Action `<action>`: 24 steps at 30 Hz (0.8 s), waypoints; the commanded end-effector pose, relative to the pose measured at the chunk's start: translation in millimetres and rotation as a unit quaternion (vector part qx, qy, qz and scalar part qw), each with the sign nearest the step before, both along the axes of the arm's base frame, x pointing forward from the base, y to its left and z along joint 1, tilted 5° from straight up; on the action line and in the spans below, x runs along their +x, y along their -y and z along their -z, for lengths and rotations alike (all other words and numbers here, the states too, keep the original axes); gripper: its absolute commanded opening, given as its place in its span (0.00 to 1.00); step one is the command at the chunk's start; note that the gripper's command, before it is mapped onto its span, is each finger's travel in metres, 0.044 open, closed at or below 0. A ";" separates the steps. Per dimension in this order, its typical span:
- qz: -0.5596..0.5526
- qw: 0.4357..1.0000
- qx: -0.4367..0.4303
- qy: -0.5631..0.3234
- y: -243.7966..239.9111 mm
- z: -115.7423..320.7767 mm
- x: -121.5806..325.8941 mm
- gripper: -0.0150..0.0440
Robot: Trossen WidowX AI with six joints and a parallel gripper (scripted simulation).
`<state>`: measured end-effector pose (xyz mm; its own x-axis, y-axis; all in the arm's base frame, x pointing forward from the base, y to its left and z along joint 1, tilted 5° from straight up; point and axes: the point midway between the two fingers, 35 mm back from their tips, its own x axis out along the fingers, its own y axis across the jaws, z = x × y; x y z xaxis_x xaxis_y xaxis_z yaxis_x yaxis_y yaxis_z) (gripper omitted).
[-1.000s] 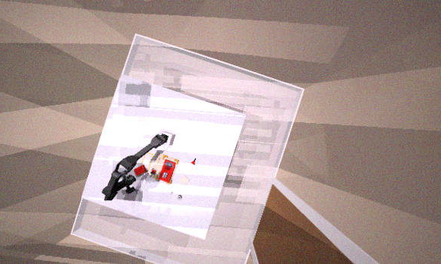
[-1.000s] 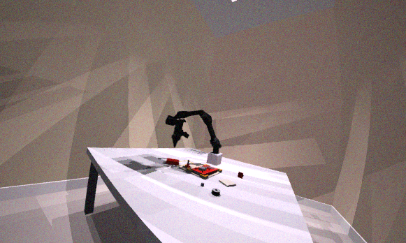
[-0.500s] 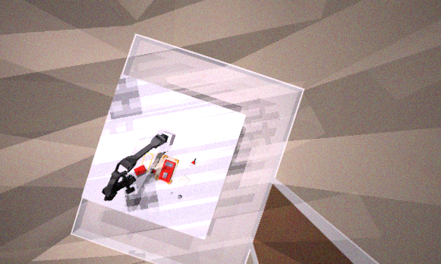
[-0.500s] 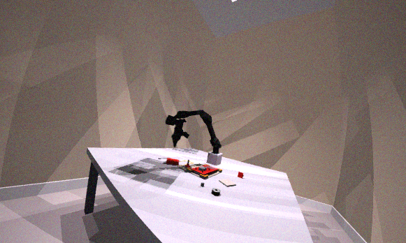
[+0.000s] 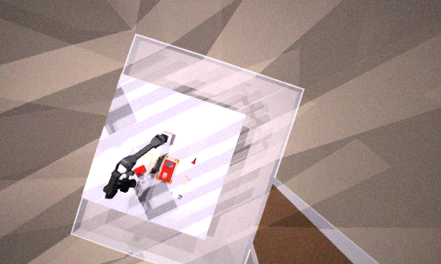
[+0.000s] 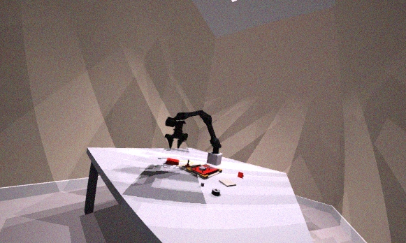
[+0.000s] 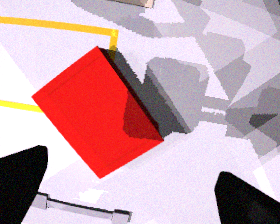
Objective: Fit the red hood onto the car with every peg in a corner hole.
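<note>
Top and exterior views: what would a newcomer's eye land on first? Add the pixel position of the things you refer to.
The red car chassis (image 5: 168,176) (image 6: 212,171) in its orange-cornered jig, near the arm's base. Then the black arm (image 5: 137,152) (image 6: 210,127), arched over the white table (image 5: 190,125) (image 6: 252,216), its open gripper (image 6: 175,147) hanging above the surface beyond the separate red hood (image 5: 140,170) (image 6: 172,161).

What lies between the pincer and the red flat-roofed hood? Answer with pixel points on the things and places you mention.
Nothing solid: the black two-fingered pincer (image 6: 175,146) hangs open above the table, only air separating it from the red box-like hood (image 6: 172,161), per the exterior view.
</note>
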<state>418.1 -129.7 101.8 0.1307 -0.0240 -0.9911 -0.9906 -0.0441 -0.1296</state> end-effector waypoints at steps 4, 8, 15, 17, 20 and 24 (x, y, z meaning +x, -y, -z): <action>0.199 0.980 0.028 0.002 2.6 8.7 -3.7 1.00; 0.312 0.949 0.042 0.004 4.4 12.9 -5.5 1.00; 0.499 0.864 0.066 0.007 7.5 20.2 -8.9 1.00; 0.549 0.833 0.072 0.008 8.3 22.2 -9.9 1.00; 0.620 0.780 0.081 0.009 9.6 25.4 -11.5 1.00; 0.707 0.701 0.091 0.010 11.4 29.5 -13.6 1.00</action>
<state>406.9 -140.8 76.8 0.1216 -0.0238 -0.9923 -0.1890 0.9809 -0.0467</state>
